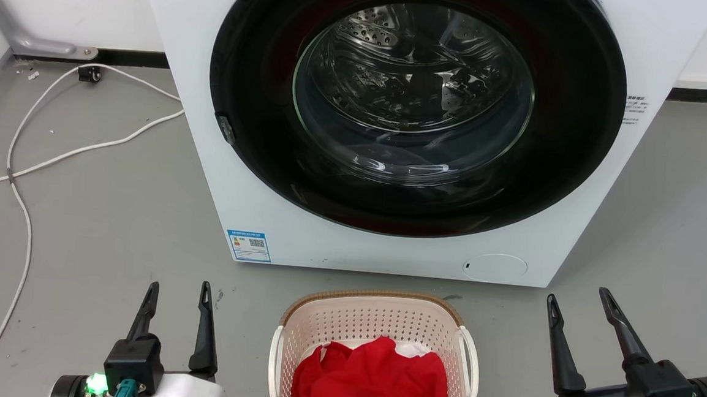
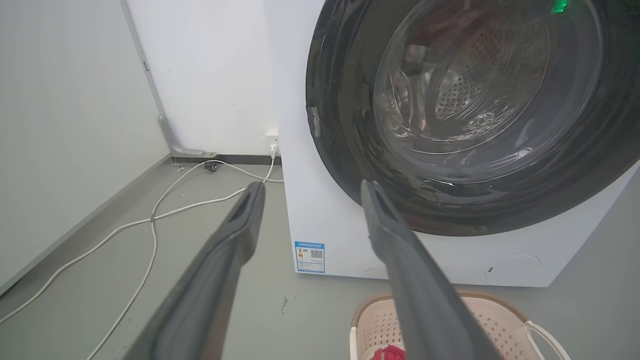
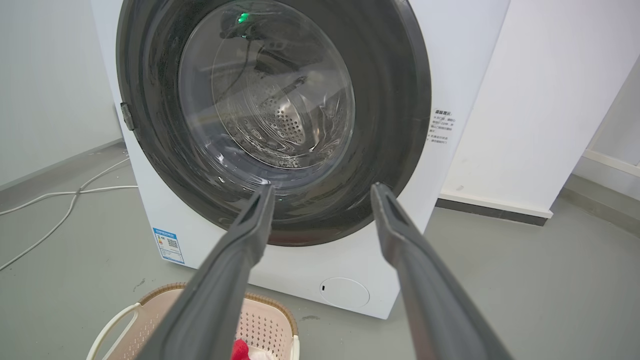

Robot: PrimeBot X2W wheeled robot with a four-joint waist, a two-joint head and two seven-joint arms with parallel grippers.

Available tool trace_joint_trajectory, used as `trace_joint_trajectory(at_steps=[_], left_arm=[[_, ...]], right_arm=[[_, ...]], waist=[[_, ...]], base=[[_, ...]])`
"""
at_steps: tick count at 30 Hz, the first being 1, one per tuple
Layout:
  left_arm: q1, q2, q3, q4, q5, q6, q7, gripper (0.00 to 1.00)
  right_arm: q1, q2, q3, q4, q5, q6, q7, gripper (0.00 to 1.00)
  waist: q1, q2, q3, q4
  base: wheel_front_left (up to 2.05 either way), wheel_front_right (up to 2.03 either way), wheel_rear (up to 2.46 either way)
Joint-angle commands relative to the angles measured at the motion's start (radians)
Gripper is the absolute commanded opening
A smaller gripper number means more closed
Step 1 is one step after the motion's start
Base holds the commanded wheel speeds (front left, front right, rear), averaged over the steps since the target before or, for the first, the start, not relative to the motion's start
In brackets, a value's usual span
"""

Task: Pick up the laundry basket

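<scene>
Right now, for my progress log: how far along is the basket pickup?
Done: nothing; the laundry basket, holding red cloth, sits on the floor. In hand: left and right jaws flank it, open and empty. Left: grip its white handles, lift.

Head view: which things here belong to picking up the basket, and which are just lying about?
Belongs to the job:
- laundry basket, on the floor, red cloth inside
- left gripper, open, to its left
- right gripper, open, to its right

Just there:
- washing machine, behind the basket
- white cable on the floor
</scene>
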Motion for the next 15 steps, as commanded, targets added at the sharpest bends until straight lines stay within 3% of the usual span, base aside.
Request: trace_joint_trajectory(at_steps=[1,9,15], left_arm=[[0.003,-0.002,0.003,0.003,0.0,-0.001,-0.002,1.0],[-0.03,-0.002,-0.007,0.038,-0.009,-0.014,-0.002,1.0],[-0.091,-0.002,-0.012,0.126,-0.009,-0.038,-0.002,1.0]], right_arm=[[0.006,0.0,0.0,-0.003,0.0,0.0,-0.002,1.0],[-0.008,0.0,0.0,0.013,-0.004,0.0,-0.002,1.0],[-0.055,0.0,0.012,0.108,-0.024,0.0,-0.002,1.0]], waist=[[0.0,0.0,0.001,0.0],[0.0,0.0,0.013,0.003],[0.0,0.0,0.047,0.0]], base=[[0.0,0.0,0.0],[0.0,0.0,0.0],[0.0,0.0,0.0]])
